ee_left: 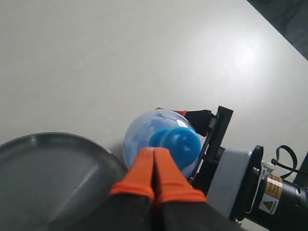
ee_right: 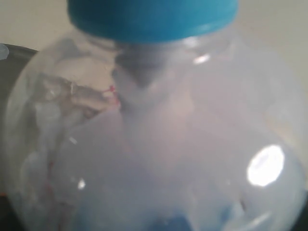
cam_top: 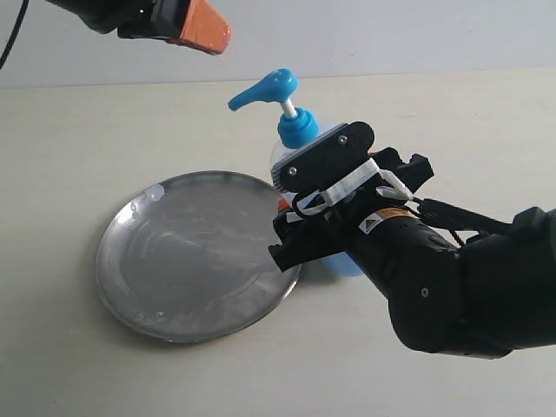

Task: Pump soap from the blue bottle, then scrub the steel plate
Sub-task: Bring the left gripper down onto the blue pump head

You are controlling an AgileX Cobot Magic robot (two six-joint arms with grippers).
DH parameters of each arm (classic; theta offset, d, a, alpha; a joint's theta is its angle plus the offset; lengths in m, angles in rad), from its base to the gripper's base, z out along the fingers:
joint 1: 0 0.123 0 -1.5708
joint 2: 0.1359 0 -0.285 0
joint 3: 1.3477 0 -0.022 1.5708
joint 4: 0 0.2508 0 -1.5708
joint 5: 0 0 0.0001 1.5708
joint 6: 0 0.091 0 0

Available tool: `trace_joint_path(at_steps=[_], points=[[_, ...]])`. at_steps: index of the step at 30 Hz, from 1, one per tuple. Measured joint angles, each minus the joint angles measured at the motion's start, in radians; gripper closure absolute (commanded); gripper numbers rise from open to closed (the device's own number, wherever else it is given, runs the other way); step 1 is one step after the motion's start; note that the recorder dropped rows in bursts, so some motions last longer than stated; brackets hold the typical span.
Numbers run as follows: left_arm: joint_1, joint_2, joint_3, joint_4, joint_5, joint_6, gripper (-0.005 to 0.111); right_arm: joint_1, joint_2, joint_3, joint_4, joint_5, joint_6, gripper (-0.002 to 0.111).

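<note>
Two tools show in the exterior view: the right tool (cam_top: pixel 306 204) clamps the blue bottle (cam_top: pixel 295 126), upright on the tabletop (cam_top: pixel 87 139) just beside the steel plate (cam_top: pixel 187 252). Left wrist view: the left tool (ee_left: pixel 154 159) is pressed together above the pump head (ee_left: pixel 175 142). Right wrist view: the bottle fills it.

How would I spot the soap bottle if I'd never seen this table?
Look for the round steel plate on the pale table. Standing beside its rim is the blue bottle. It's the only thing with a bright blue pump on top.

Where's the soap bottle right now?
Exterior view, right of centre: blue bottle stands just right of the steel plate, between the fingers of the right gripper.
</note>
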Motion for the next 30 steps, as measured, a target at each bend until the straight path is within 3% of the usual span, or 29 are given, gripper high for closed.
trace_joint_path(at_steps=[15,24,30], points=[[0.000,0.039,-0.034,-0.015,0.031,0.008,0.107,0.000,0.000,0.000,0.000,0.010,0.000,0.108],[-0.078,0.041,-0.042,0.002,0.031,0.056,0.107,0.000,0.000,0.000,0.000,0.010,0.000,0.108],[-0.084,0.051,-0.057,0.024,-0.004,0.058,0.107,0.000,0.000,0.000,0.000,0.011,0.000,0.108]])
